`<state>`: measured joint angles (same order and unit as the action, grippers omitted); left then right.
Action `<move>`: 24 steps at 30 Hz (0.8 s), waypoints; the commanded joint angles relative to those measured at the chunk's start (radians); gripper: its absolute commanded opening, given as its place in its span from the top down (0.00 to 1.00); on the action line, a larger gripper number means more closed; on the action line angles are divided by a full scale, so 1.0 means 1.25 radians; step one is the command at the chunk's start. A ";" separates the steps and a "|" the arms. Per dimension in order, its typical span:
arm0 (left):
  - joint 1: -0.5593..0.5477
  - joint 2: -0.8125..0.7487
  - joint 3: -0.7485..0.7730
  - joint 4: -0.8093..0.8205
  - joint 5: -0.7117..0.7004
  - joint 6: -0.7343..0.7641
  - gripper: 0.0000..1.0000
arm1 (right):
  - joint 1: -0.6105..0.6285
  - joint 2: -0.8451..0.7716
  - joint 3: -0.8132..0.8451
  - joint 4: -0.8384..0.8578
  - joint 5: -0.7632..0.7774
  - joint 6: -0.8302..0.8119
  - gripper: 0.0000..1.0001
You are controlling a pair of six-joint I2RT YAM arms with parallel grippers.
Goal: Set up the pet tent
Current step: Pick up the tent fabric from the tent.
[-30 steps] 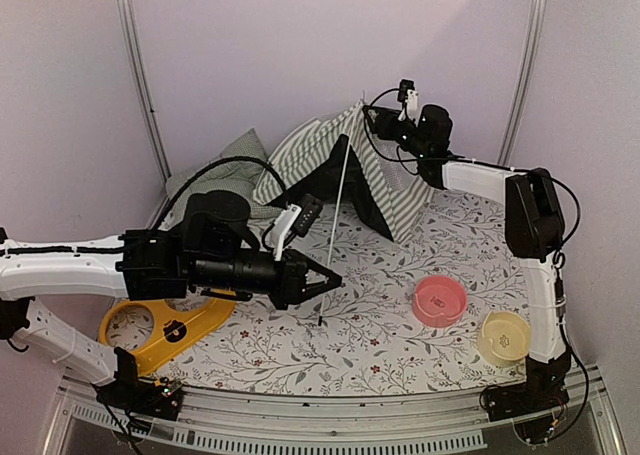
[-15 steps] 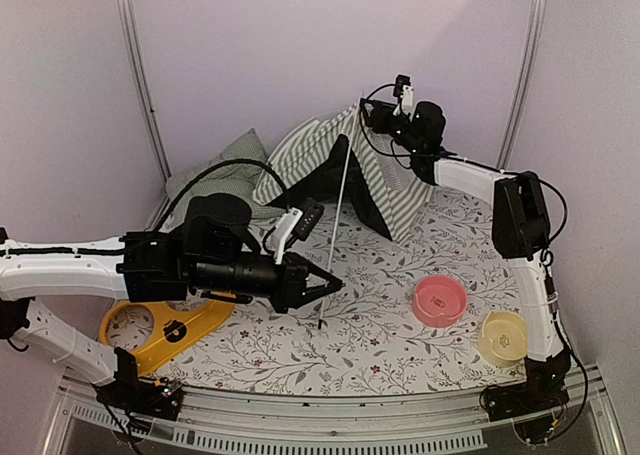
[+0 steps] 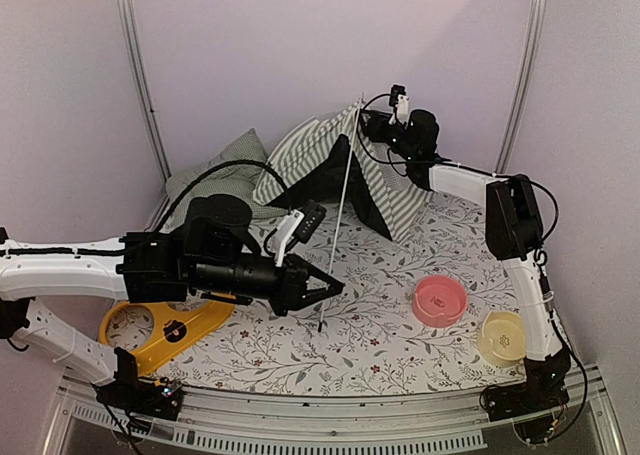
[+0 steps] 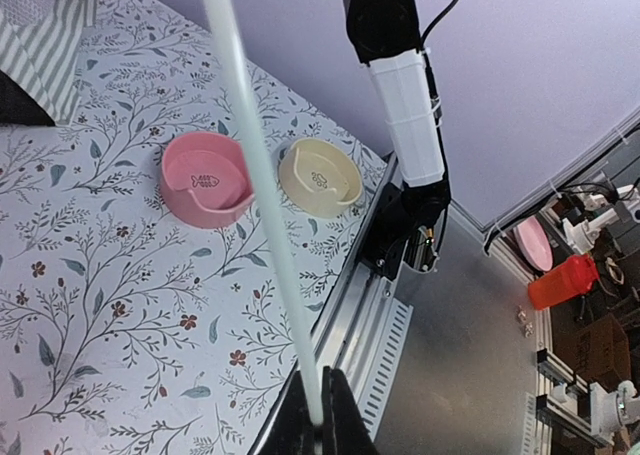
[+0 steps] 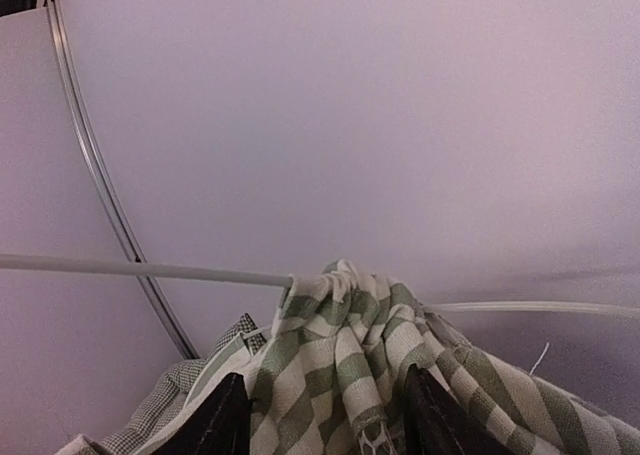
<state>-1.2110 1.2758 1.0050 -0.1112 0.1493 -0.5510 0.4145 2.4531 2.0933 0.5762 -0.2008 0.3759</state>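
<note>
The pet tent (image 3: 300, 155) stands half-raised at the back of the worktop (image 3: 380, 350), its green-and-white striped cloth slumped beside a checked cushion (image 3: 222, 170). The right jaws are part open at the bunched cloth near its peak. A thin white pole (image 3: 340, 210) slants down from that peak, and the left jaws are closed tight on it near its lower end. A pink bowl (image 3: 441, 301) and a cream bowl (image 3: 504, 336) stand at the right front, well apart from the tent.
</note>
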 commanded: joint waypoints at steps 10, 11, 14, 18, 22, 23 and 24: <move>-0.015 -0.004 0.012 0.024 0.011 0.043 1.00 | 0.020 0.060 0.103 -0.033 0.050 -0.040 0.45; -0.015 -0.005 0.012 0.025 0.011 0.042 1.00 | 0.020 0.064 0.109 -0.039 0.052 -0.040 0.45; -0.017 -0.011 0.012 0.025 0.010 0.042 1.00 | 0.017 0.070 0.120 -0.048 0.056 -0.042 0.48; -0.019 -0.014 0.010 0.024 0.006 0.040 1.00 | 0.017 0.067 0.127 -0.043 0.044 -0.038 0.73; -0.019 -0.010 0.011 0.014 -0.018 0.027 1.00 | 0.023 0.045 0.123 -0.040 0.017 -0.043 1.00; -0.018 -0.007 0.015 0.004 -0.031 0.018 1.00 | 0.026 0.036 0.118 -0.037 0.012 -0.051 1.00; -0.016 -0.002 0.021 -0.009 -0.046 0.006 1.00 | 0.030 0.025 0.108 -0.033 0.011 -0.063 1.00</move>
<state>-1.2175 1.2766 1.0050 -0.1143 0.1570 -0.5541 0.4381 2.5191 2.2227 0.5343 -0.1612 0.3241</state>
